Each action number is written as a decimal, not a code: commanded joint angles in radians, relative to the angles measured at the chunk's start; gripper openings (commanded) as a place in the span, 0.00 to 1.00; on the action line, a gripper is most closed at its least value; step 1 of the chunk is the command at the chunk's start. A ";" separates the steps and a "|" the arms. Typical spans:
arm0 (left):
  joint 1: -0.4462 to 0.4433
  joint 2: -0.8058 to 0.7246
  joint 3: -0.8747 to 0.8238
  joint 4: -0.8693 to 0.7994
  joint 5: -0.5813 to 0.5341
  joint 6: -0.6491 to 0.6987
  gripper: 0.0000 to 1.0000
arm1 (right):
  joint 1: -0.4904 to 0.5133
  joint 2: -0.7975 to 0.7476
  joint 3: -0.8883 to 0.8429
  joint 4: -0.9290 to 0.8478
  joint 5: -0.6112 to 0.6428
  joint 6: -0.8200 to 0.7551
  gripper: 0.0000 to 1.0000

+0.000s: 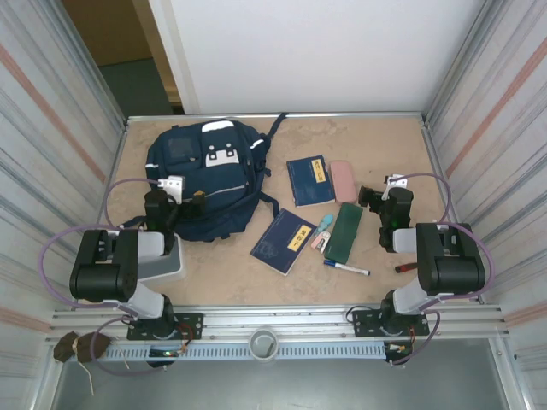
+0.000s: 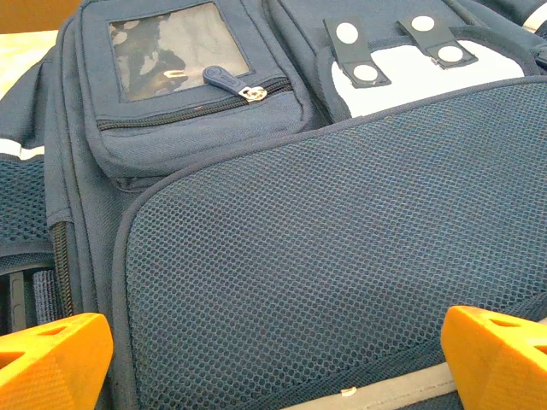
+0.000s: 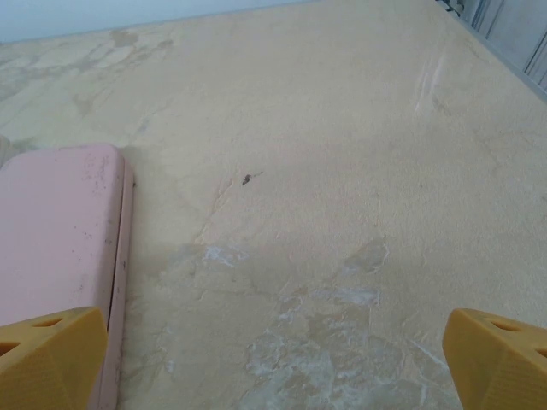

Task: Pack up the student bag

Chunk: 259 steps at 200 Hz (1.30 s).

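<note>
Plainly, the left pincer (image 2: 275,363) had its orange fingertips (image 2: 51,359) spread wide apart and clamped on nothing, close over the mesh front panel of the student bag (image 2: 342,256). The right pincer (image 3: 275,363) was likewise spread and empty above bare counter (image 3: 359,171), with a pink pencil case (image 3: 55,248) just beside its left fingertip. Seen from above, the navy bag lay flat, front up, on the far-left part of the counter, its top toward the back wall. To its right lay the far navy book (image 1: 309,179) beside the pink case. Nearer lay the near navy book (image 1: 284,242), a green pouch (image 1: 344,232) and a marker (image 1: 346,268).
</note>
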 commanded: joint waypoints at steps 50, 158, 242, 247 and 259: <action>0.004 -0.005 0.014 0.003 0.012 -0.002 0.99 | -0.004 0.005 0.006 0.011 -0.002 -0.014 0.99; 0.007 -0.005 0.012 0.004 0.015 -0.004 0.99 | -0.005 0.004 0.007 0.010 -0.003 -0.014 0.99; 0.011 -0.399 0.161 -0.645 -0.285 -0.370 0.99 | -0.023 -0.458 0.113 -0.603 0.228 0.272 0.99; 0.011 -0.409 0.173 -0.683 -0.249 -0.400 0.99 | -0.030 -0.482 0.146 -0.678 0.174 0.290 0.99; 0.011 -0.400 0.191 -0.722 -0.137 -0.454 0.99 | -0.022 -0.504 0.210 -0.784 0.021 0.294 0.99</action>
